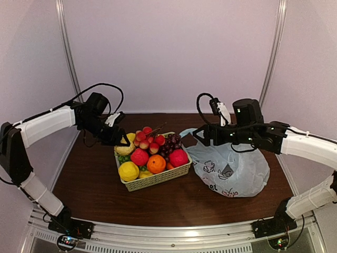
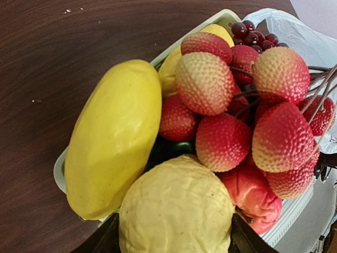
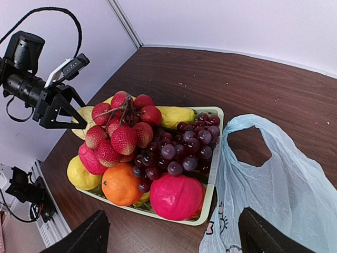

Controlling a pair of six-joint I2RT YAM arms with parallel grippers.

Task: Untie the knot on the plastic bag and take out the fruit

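Note:
My left gripper hangs over the basket's back left corner. Its two black fingers press on both sides of a lumpy pale yellow fruit. Beside that fruit lies a large smooth yellow fruit, with a cluster of red lychees behind. The pale blue plastic bag sits puffed up right of the basket, one handle loop raised and open. The knot is out of view. My right gripper stands open above the gap between basket and bag, holding nothing.
The pale green basket sits mid-table, heaped with grapes, an orange, a pink-red fruit and a lemon. White walls close in the back and sides of the brown table.

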